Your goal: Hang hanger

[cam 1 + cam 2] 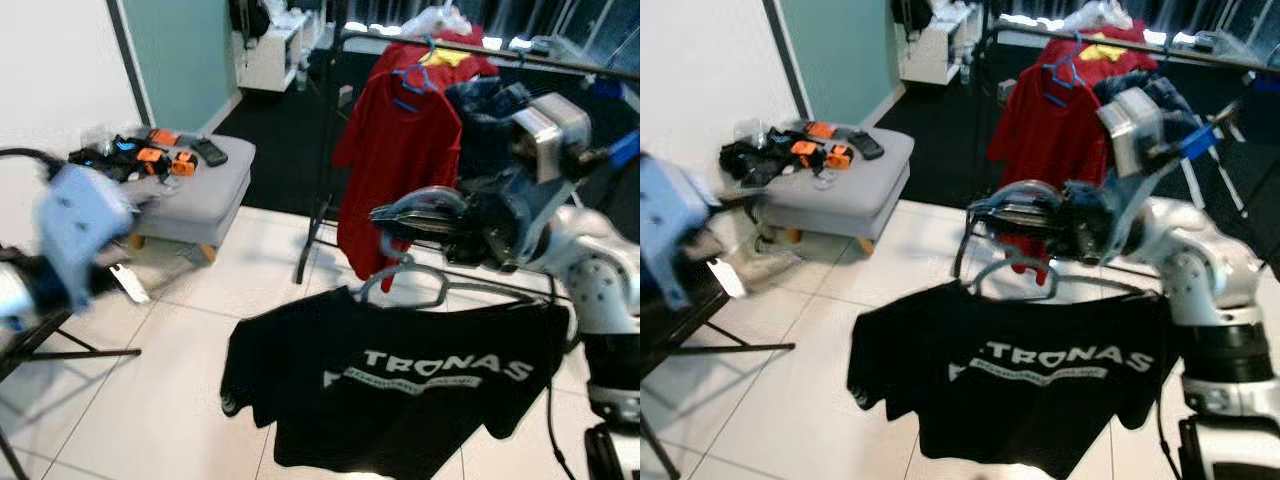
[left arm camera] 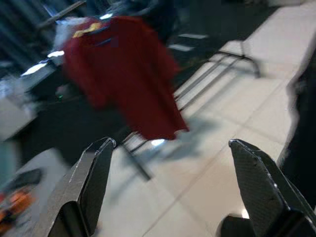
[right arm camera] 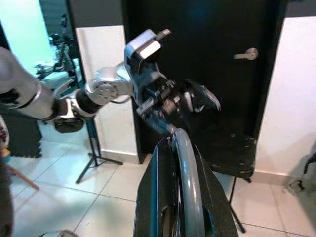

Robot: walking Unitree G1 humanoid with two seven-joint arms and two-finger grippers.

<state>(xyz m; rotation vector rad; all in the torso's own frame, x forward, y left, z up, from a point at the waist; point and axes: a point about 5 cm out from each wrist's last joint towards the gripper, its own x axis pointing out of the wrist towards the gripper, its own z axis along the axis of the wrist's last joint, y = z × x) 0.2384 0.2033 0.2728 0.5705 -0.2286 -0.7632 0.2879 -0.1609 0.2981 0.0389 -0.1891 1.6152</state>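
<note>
The grey hanger (image 1: pixel 405 283) sits at centre frame in the eye views, carrying a black T-shirt (image 1: pixel 400 385) with white lettering that drapes toward the tiled floor (image 1: pixel 150 400). Judged light; the wire frame is stiff, the cloth soft and prone to swing or slip off the shoulders. The right end effector (image 1: pixel 1015 215) is clenched on the hook, the sound place to hold. The garment rail (image 1: pixel 560 60), upper right, carries a red T-shirt (image 1: pixel 395 150) on a blue hanger (image 1: pixel 412 80). The left end effector (image 2: pixel 173 168) is released, fingers spread, at left frame.
</note>
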